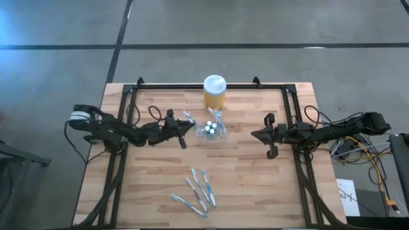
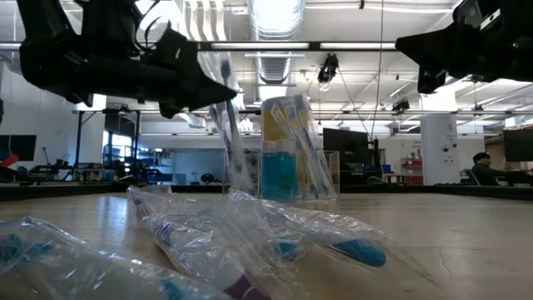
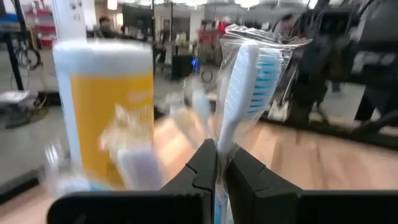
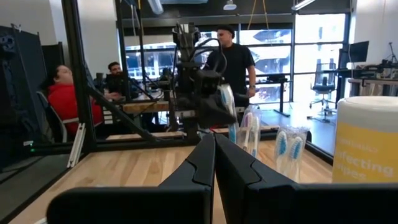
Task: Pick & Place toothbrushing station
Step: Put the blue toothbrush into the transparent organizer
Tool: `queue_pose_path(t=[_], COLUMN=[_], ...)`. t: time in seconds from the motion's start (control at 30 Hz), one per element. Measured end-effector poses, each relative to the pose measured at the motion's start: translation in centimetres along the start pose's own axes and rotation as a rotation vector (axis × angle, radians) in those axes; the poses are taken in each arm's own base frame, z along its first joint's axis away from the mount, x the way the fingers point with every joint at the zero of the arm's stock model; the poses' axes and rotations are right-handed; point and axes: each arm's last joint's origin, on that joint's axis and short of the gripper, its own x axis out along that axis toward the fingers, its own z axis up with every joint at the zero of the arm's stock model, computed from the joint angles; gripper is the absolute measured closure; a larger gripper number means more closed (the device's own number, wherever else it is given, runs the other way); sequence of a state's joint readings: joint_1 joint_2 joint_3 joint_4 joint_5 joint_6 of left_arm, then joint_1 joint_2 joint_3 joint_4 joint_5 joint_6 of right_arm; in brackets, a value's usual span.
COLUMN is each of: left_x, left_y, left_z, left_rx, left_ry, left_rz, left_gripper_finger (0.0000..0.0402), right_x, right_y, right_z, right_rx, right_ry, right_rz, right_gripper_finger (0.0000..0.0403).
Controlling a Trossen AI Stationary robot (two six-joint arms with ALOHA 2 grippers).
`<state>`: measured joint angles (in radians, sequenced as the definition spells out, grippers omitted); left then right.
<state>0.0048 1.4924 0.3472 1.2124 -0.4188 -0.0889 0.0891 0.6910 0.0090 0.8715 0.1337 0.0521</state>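
A: Which step was in hand?

B: A placing step, by my reading. The left hand [image 3: 216, 163] was clenched on a wrapped toothbrush [image 3: 239, 87], held head-up just beside the clear holder [image 1: 211, 130], which stood mid-counter in front of the yellow jar [image 1: 214, 91] and already had brushes in it.

A: And the right hand?

B: The right hand [image 1: 265, 135] was clenched on nothing, waiting over the counter's right side.

A: What did the next move call for?

B: Probably carrying the brush over the holder's mouth, lowering it among the others, then letting go without tipping the holder. Several wrapped brushes [image 1: 198, 188] remained near the front edge.

A: The surface and the room?

B: A pale wood-plank counter [image 1: 147, 185] in a black frame; beyond it an open workshop with ceiling lights, monitors, and people at a desk.
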Motion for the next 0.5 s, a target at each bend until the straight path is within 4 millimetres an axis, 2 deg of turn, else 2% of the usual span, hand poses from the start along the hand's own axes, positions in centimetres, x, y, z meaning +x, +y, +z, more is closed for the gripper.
queue_pose_path(t=[0.27, 0.5], left_x=[1.5, 2.3], left_y=[0.0, -0.1], left_z=[-2.2, -3.2], left_rx=[0.018, -0.006], left_ry=[0.080, 0.089], left_rz=[0.024, 0.033], left_gripper_finger=[0.0382, 0.0381], right_x=[0.0, 0.0], right_y=[0.0, 0.0], right_z=[0.0, 0.0], right_rx=[0.000, 0.000], right_ry=[0.000, 0.000], right_rz=[0.000, 0.000], right_gripper_finger=[0.0394, 0.0394])
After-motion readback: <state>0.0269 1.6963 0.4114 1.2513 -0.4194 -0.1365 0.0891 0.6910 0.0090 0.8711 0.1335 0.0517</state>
